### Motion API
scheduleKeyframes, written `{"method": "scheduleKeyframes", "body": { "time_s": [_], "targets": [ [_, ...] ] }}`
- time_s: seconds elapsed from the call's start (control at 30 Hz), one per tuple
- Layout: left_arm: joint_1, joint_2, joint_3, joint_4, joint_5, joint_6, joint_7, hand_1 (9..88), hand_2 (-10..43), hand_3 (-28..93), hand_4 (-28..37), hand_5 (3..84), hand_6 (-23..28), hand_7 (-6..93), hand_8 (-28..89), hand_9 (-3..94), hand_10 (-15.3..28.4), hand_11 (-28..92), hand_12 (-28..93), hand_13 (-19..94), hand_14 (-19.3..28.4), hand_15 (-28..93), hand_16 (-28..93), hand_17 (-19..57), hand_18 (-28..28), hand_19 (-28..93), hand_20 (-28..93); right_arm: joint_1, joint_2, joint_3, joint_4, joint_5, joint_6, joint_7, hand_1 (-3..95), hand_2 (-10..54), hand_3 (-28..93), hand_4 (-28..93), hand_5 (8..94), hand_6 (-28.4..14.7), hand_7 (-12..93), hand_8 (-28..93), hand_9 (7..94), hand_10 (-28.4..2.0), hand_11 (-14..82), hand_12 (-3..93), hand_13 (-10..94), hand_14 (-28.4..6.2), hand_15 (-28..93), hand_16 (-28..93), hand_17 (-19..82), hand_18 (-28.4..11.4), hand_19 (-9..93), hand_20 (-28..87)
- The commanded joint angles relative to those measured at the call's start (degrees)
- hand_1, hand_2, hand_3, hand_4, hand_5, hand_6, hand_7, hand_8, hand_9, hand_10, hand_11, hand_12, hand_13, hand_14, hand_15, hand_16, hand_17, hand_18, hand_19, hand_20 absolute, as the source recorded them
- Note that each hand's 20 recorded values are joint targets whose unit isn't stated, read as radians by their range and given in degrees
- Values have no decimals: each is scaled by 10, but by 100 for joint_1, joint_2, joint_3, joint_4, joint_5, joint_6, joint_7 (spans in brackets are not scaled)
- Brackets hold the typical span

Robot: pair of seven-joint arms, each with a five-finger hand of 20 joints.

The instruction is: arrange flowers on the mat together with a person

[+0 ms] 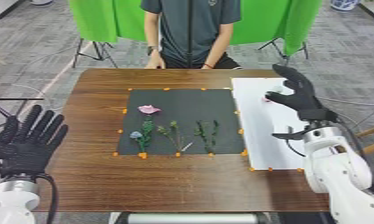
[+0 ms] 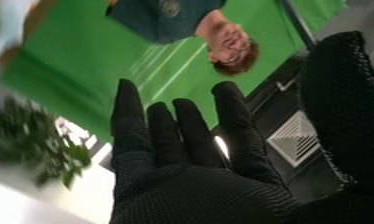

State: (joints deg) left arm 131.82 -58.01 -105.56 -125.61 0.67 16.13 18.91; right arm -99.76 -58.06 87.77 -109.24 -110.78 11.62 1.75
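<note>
On the dark mat (image 1: 192, 97) in the head view lie a pink flower (image 1: 149, 109) at the upper left, a blue flower (image 1: 136, 135) below it, and green sprigs (image 1: 206, 132) to the right. My right hand (image 1: 299, 95) is over the white sheet (image 1: 265, 135), right of the mat, its fingers extended. Beside it a small pink and white thing (image 1: 266, 99) is partly covered. My right hand (image 2: 192, 187) has straight fingers and an empty palm in the right wrist view. Off the table's left side, my left hand (image 1: 28, 142) is open with fingers spread.
The brown table (image 1: 166, 185) surrounds the mat, with orange markers (image 1: 143, 155) along the edges of mat and sheet. A green backdrop (image 1: 268, 30) stands beyond the table. A leafy plant (image 2: 55, 142) appears in the right wrist view.
</note>
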Motion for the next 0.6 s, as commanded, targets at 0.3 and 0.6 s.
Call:
{"method": "scheduleKeyframes", "body": {
  "time_s": [0.3, 0.6],
  "targets": [
    [35, -10, 30, 39, 27, -19, -77, 270, 152, 699, -283, 413, 65, 131, -115, 379, 141, 194, 62, 286, 142, 240, -54, -44, 125, 265, 100, 187, 457, -116, 661, -2612, -173, 2347, 350, -95, 819, -282, 301, -61, 162, -116, 257, -175, 49, 107, 213, -133, 164, -2, 183, -179, 385, 14],
    [-1, 33, 143, 137, -62, -419, 76, 270, 145, 702, -283, 410, 65, 128, -113, 378, 141, 193, 62, 285, 142, 238, -54, -45, 125, 265, 100, 322, 472, -218, 1032, -2438, -907, 2779, 350, -95, 815, -283, 310, -71, 152, -112, 252, -187, 53, 108, 223, -148, 232, 15, 166, -193, 567, 64]
  ]
}}
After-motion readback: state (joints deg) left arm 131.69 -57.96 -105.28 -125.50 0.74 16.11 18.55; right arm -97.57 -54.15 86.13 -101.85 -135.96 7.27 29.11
